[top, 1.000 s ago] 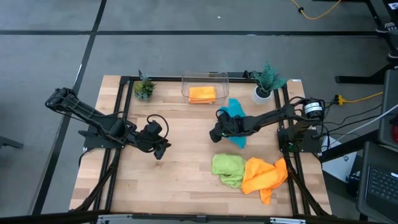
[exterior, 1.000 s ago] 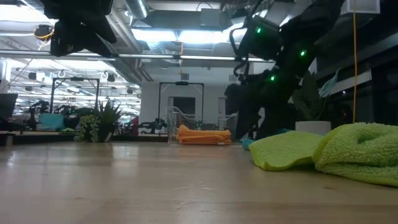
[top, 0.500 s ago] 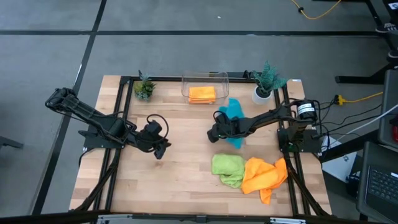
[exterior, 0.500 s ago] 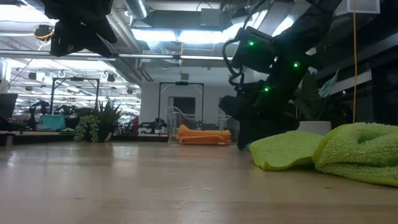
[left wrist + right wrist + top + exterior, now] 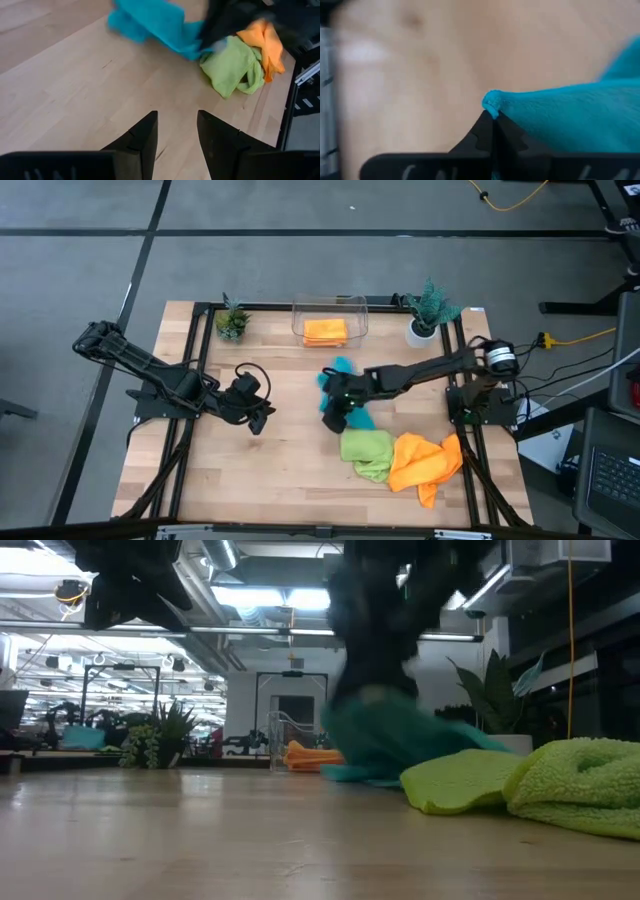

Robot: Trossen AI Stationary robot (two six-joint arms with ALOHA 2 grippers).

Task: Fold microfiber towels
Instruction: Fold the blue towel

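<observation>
Nearest in the low view lies the lime green towel (image 5: pixel 470 780), slumped in a soft heap at the bench's (image 5: pixel 290 470) front right, touching the loose orange towel (image 5: pixel 425 462) beside it; both look light, limp and fluffy, so either would sag from any single hold and is best taken by a corner or hem rather than by the bunched middle. Just behind them the right pincer (image 5: pixel 491 116) has its fingers pressed together on a corner of the teal towel (image 5: pixel 345 385), the cloth peaking up between the tips in the right wrist view and trailing away from them. That corner hold suits such a cloth, I judge: the pile gives grip, nothing can break, but the free part will drag and crumple unless it is laid out flat on the wood. The right arm reaches from its base at the bench's right edge, stretched long toward the middle, wrist raised well above the surface. Level with it on the left half, the left pincer (image 5: pixel 175 131) hangs above bare wood with its fingers apart and nothing between them, its arm bent back toward the left edge. Farthest back, a folded orange towel (image 5: pixel 325 331) rests inside the clear plastic bin (image 5: pixel 329 304), set between two small potted plants (image 5: pixel 232 322) at the far edge.
</observation>
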